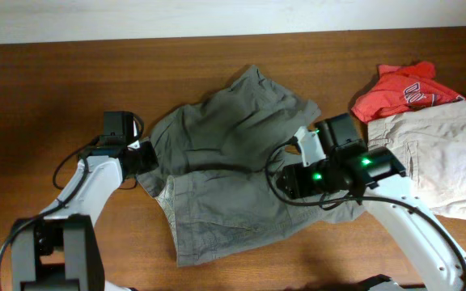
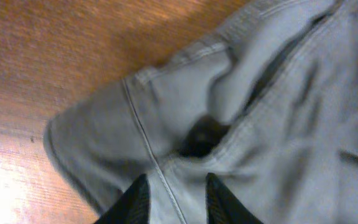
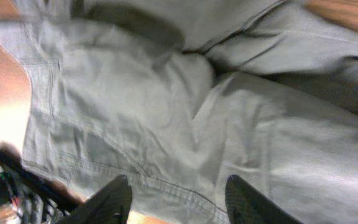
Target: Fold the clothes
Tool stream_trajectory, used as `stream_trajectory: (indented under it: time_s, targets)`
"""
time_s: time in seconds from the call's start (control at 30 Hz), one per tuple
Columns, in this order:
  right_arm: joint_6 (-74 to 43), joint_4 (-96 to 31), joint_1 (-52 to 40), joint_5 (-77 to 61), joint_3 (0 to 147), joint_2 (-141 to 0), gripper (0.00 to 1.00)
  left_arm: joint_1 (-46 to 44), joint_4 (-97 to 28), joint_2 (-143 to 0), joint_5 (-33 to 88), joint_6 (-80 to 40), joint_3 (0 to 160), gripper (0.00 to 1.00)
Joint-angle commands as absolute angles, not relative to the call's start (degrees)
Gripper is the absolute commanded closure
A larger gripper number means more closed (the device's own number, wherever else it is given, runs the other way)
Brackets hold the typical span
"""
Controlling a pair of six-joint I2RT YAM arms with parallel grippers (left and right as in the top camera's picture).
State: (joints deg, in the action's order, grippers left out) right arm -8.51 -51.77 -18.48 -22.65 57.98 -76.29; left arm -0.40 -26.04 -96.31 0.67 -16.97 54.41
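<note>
Olive-grey shorts [image 1: 217,202] lie rumpled and ungripped in the middle of the counter [image 1: 55,81].

The left hand [image 2: 177,180] sits at the shorts' 9 o'clock edge, released, its fingers parted over a seamed fold with nothing pinched between them. The shorts spread across the centre, one part heaped toward 12 o'clock and a flatter part reaching toward 6. The right hand [image 3: 178,183] hovers at their 3 o'clock side, also released, with its fingers wide apart and the cloth loose beneath. Farther right, a red T-shirt [image 1: 399,89] lies at 2 o'clock, touching paler beige shorts [image 1: 443,162] at 3 o'clock.
</note>
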Motion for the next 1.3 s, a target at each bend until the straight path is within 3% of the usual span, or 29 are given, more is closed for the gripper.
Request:
stream_trajectory:
  time_s: [0.0, 0.07, 0.13, 0.37, 0.63, 0.73, 0.9, 1.03, 1.27]
  targets:
    - [-5.9, -51.9, -22.3, -25.3, 58.2, -79.8, 0.55, 0.6, -23.5, -101.4, -1.3, -16.2, 55.0, 0.76]
    - [-5.5, -50.9, -25.0, -28.8, 58.2, -81.7, 0.62, 0.6, -21.8, -103.6, -1.3, -15.8, 55.0, 0.79]
    - [-5.9, -49.2, -27.8, -31.2, 58.2, -83.2, 0.62, 0.6, -20.1, -105.1, -1.4, -15.7, 55.0, 0.79]
    - [-10.0, -42.4, -37.1, -29.5, 58.2, -88.9, 0.53, 1.2, -8.4, -106.2, -1.4, -14.9, 55.0, 0.8]
    - [0.0, -46.7, -38.8, -28.4, 58.7, -92.3, 0.51, 6.0, 3.0, -106.2, -0.6, -14.9, 55.0, 0.83]
    - [2.3, -48.9, -38.8, -22.7, 59.3, -92.3, 0.51, 6.7, 1.0, -106.1, 8.2, -13.2, 55.8, 0.82]
    - [6.7, -46.2, -39.0, -17.7, 59.3, -92.3, 0.51, 6.5, -9.7, -104.8, 12.8, -8.8, 60.6, 0.66]
    - [7.0, -44.9, -39.0, -17.6, 59.2, -92.8, 0.48, 6.0, -26.8, -101.9, 14.9, -3.9, 67.8, 0.63]
    - [0.6, -36.6, -38.9, -13.1, 58.8, -101.6, 0.49, 1.8, -33.1, -101.3, 14.8, -0.1, 68.5, 0.63]
